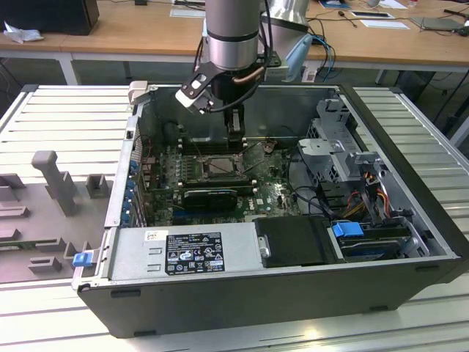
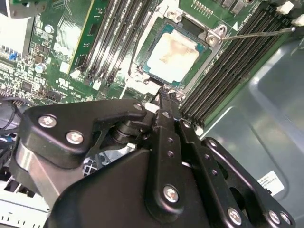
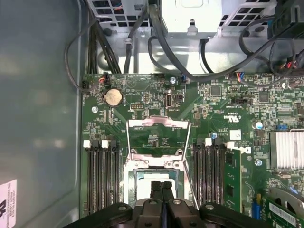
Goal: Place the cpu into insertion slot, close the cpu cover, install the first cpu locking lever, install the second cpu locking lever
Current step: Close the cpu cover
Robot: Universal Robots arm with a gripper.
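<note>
The gripper (image 3: 161, 185) has its fingers pressed together with nothing between them. Just below the tips the cpu (image 2: 173, 50) lies flat, face up, square in the insertion slot (image 2: 138, 78). Beyond the tips the cpu cover (image 3: 159, 122) stands open, and memory slots (image 3: 102, 175) flank both sides.

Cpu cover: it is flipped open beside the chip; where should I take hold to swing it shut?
Probably the free rail of the cover, the one farthest from the chip: the hinge is on the chip's side, so that rail swings. Come from beyond it, towards the chip.
</note>
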